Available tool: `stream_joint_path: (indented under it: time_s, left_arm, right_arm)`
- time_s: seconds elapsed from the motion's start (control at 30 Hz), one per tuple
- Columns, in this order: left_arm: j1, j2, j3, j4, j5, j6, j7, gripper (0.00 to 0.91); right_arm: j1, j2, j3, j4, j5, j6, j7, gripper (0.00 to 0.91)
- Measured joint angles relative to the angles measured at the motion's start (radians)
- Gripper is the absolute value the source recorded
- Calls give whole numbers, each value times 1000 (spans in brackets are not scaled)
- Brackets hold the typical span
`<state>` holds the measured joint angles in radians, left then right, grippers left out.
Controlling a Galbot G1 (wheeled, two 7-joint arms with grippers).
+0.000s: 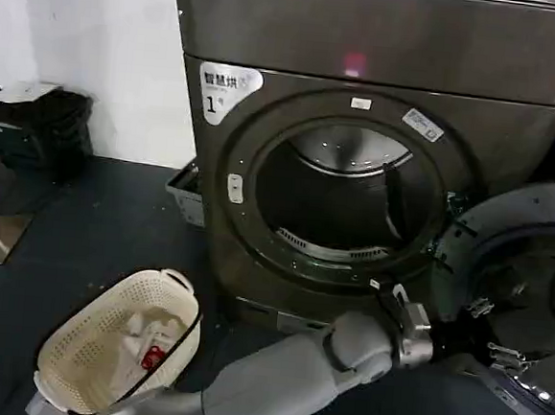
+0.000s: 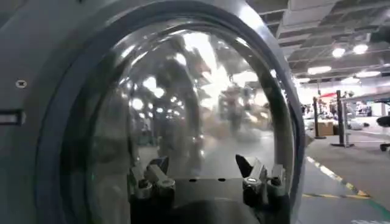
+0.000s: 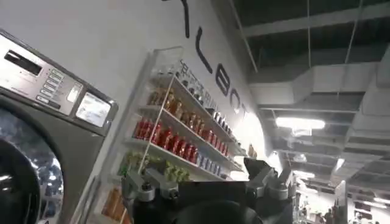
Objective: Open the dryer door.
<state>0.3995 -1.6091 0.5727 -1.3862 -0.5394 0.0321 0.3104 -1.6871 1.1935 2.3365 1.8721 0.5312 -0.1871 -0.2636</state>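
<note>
1. Head view is showing the dryer [image 1: 358, 156] with its drum mouth wide open, and the dryer door [image 1: 531, 285] is hanging swung out on the machine's right side, grey inner face turned toward the camera.
2. Left tool [image 1: 497, 345] is reaching across from the lower left, its grey arm stretching low in front of the machine, and it is sitting right at the inner face of the open door.
3. Left wrist view is looking straight at the door's bulging glass [image 2: 195, 103], very close, with the left tool's fingers [image 2: 152, 179] spread apart and clasping nothing.
4. Right wrist view is catching the right tool [image 3: 207, 185] held up and away from the door, fingers parted and empty, with a neighbouring machine's control panel [image 3: 55, 82] and stocked shelves [image 3: 177, 137] behind it.
5. Laundry basket [image 1: 117, 349] is sitting on the floor to the dryer's lower left, well apart from both tools.
</note>
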Motion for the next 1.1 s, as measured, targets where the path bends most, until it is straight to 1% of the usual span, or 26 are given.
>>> stream_joint_path:
  time_s: [0.37, 0.53, 0.73, 0.9, 1.1]
  left_arm:
    - [-3, 0, 1, 6, 6, -15, -17, 907]
    - [-1, 0, 1, -13, 0, -23, -13, 907]
    - [-1, 0, 1, -39, -16, -60, 0, 907]
    - [9, 65, -2, -67, -74, -94, 42, 907]
    - [22, 135, -12, -108, -135, -131, 20, 907]
  right_arm:
    - [-3, -1, 4, 1, 6, 0, -3, 907]
    - [-3, -2, 4, 2, 6, 0, -5, 907]
    - [-4, -5, 2, -1, 6, 0, -8, 907]
    - [0, -7, -5, 0, 6, -1, -9, 907]
    - [5, -15, -12, 7, 6, -2, -12, 907]
